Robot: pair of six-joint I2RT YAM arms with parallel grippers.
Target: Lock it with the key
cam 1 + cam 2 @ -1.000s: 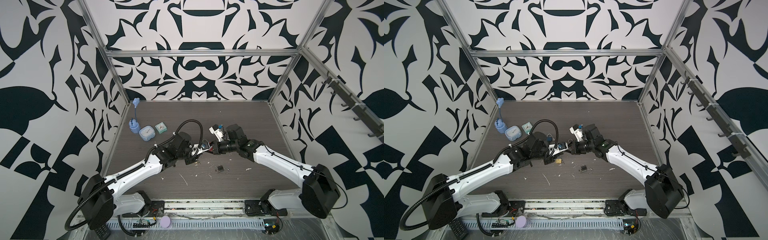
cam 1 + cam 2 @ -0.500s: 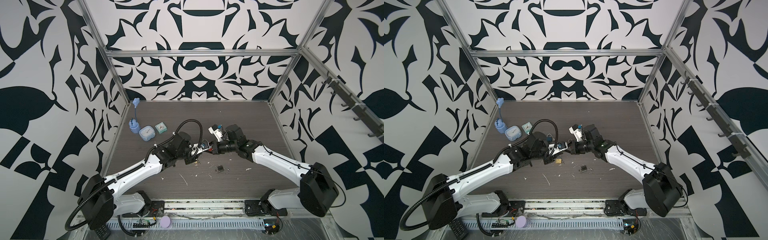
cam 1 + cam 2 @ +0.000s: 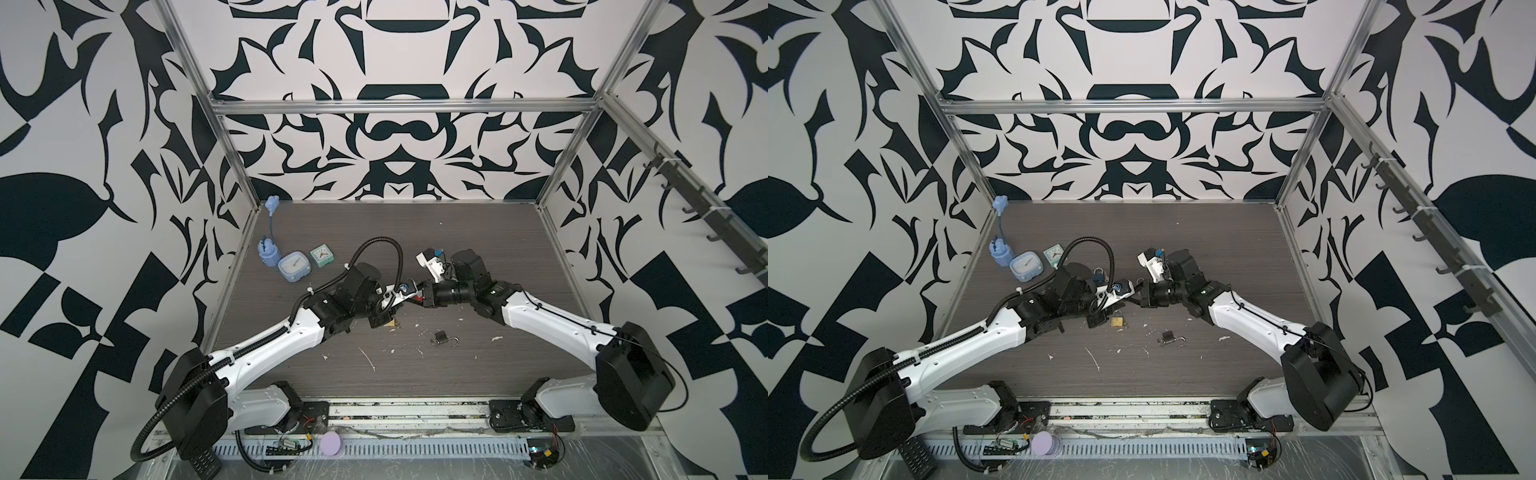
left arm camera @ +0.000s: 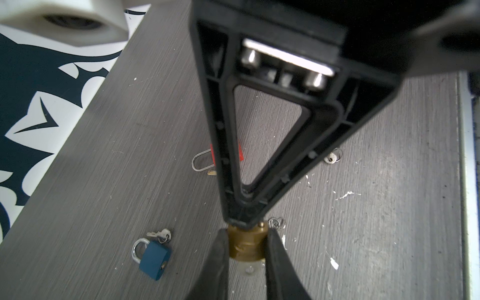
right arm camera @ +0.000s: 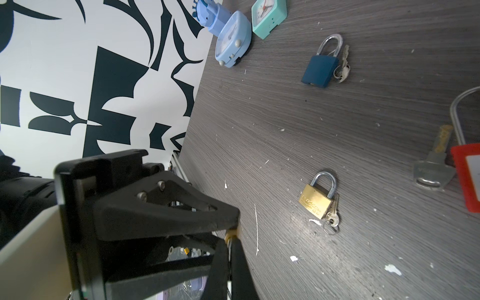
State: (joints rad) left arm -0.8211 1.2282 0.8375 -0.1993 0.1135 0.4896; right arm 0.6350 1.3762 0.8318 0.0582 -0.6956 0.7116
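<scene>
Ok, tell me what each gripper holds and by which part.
Left gripper clamps a brass lock by its body sides. Right gripper pinches something thin at that lock, probably the key; part hidden.

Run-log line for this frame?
left gripper: shut on brass padlock | right gripper: shut, tips at that padlock, key hidden | padlock held above table

You see dark grey table (image 3: 478,232). Back left corner: blue toy (image 3: 268,253), blue clock (image 3: 294,267), green clock (image 3: 322,255), close together. Blue padlock (image 5: 320,68) with keys (image 5: 342,70) lies near clocks. Brass padlock (image 5: 316,198) lies in middle. Red padlock (image 5: 466,176) has big key (image 5: 432,166) beside it. Small black padlock (image 3: 441,336) has hoop open. White scraps (image 3: 368,358) lie all around.
</scene>
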